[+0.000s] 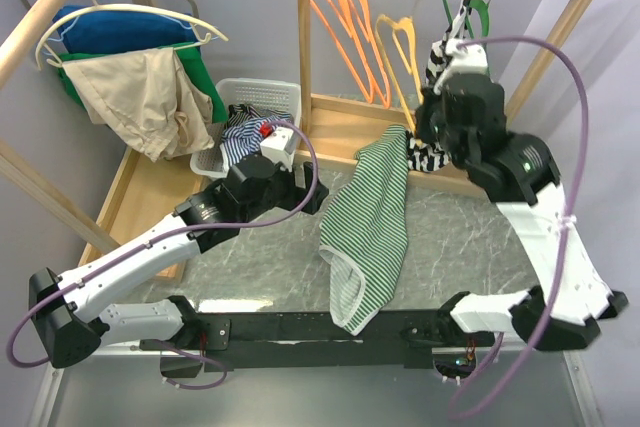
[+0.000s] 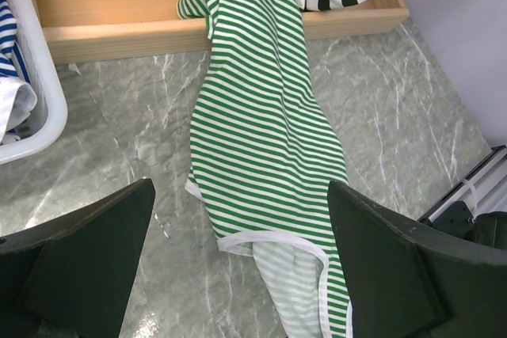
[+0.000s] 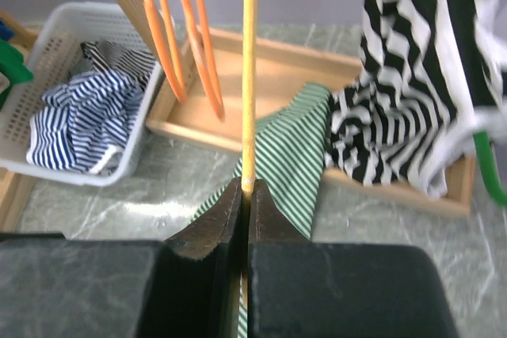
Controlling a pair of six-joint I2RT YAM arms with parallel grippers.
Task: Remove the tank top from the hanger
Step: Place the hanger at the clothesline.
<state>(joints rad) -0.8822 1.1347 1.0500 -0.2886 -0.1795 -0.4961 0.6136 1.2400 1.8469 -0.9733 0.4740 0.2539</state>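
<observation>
The green-and-white striped tank top [image 1: 370,222] lies stretched over the marble table, its top end on the wooden tray's edge [image 1: 350,152]. It also shows in the left wrist view [image 2: 261,124] and the right wrist view [image 3: 289,156]. A yellow hanger [image 1: 398,47] hangs from the rod. My right gripper [image 1: 418,132] is shut on the hanger's thin yellow bar [image 3: 249,69], high above the top's upper end. My left gripper [image 1: 305,192] is open and empty above the table, its fingers [image 2: 87,251] wide apart to the left of the top.
A black-and-white striped garment [image 1: 440,67] hangs on a green hanger behind my right gripper. Orange hangers [image 1: 345,27] hang left of the yellow one. A white basket [image 1: 255,107] of blue-striped clothes stands left. A rack with blue and beige clothes [image 1: 140,77] is at far left.
</observation>
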